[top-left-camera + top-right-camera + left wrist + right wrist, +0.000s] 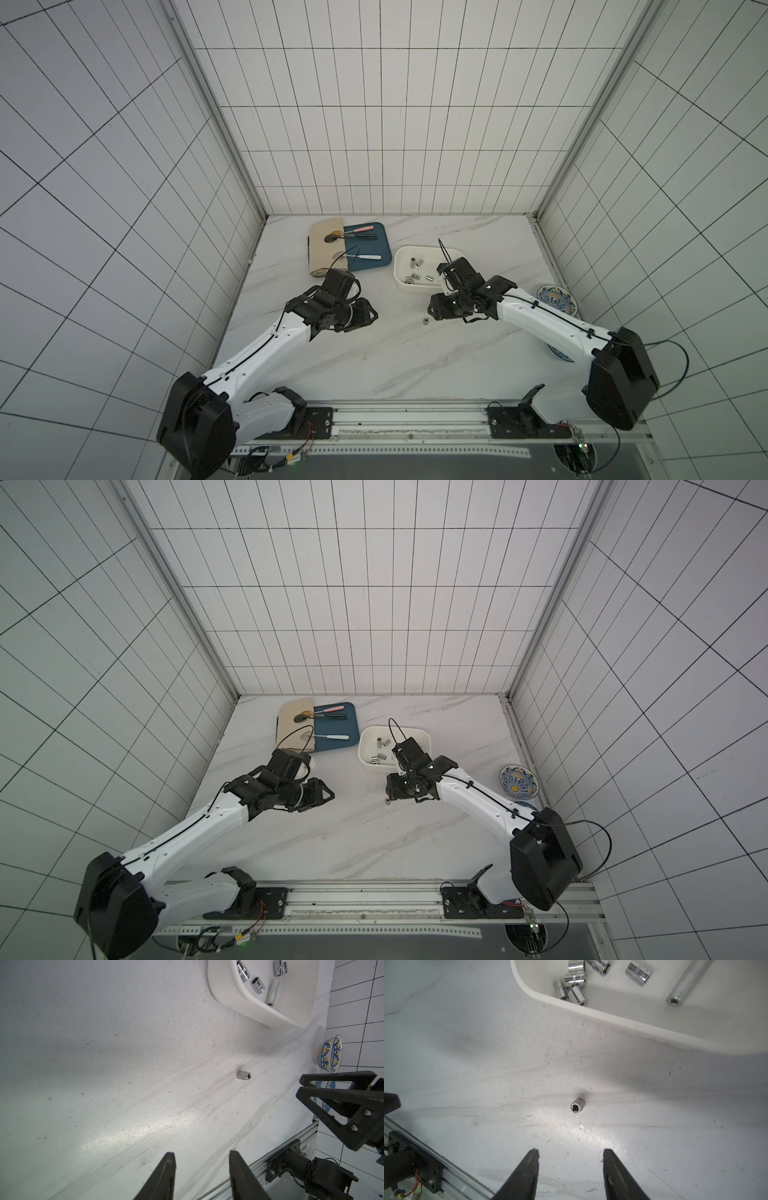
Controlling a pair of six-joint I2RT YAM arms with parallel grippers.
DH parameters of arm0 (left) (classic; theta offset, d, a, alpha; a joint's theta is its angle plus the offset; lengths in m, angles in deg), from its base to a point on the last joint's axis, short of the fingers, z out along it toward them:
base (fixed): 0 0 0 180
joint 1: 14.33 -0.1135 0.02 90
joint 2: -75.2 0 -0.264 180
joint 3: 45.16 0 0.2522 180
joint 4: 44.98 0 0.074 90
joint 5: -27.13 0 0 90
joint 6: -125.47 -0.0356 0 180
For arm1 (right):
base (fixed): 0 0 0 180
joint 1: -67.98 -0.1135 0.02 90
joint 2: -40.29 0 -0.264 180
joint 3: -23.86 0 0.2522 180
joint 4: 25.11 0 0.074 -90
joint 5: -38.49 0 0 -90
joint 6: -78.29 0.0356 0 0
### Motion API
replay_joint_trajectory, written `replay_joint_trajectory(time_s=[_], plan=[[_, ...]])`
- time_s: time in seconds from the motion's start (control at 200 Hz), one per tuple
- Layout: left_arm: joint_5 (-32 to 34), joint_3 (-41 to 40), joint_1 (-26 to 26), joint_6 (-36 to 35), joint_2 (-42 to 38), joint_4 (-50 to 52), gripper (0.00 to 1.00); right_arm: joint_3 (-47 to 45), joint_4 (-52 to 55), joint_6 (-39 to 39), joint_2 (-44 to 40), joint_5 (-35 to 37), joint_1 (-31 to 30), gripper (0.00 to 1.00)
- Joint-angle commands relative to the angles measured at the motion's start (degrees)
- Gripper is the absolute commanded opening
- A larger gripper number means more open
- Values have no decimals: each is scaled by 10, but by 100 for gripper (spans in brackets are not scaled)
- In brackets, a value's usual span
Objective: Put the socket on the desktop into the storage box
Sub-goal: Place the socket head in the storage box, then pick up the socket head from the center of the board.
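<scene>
Both top views look down from high; wrist cameras closely share the socket (243, 1075).

Dark-blue tray (380, 247): flat on the marble tabletop (374, 361), beyond the left gripper (202, 1153), toward the back wall.
On it: pink-handled tool (360, 228) and white-handled tool (369, 257), apart, roughly parallel.
Beige cloth (324, 255): over the tray's left part.
Dark spoon (332, 237): bowl on the cloth, handle reaching onto the tray.
Blue-and-yellow patterned bowl (557, 301): well to the right of the right gripper (571, 1151), near the tiled side wall.
</scene>
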Motion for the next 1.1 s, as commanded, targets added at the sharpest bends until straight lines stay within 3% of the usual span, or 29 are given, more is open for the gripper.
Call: replay_joint_trajectory(time_s=[0.0, 1.094], plan=[[-4, -6, -3, 5, -7, -16, 45, 31, 12, -1, 20, 18, -12, 51], [-1, -20, -3, 10, 8, -31, 44, 89, 22, 14, 190, 42, -33, 42]])
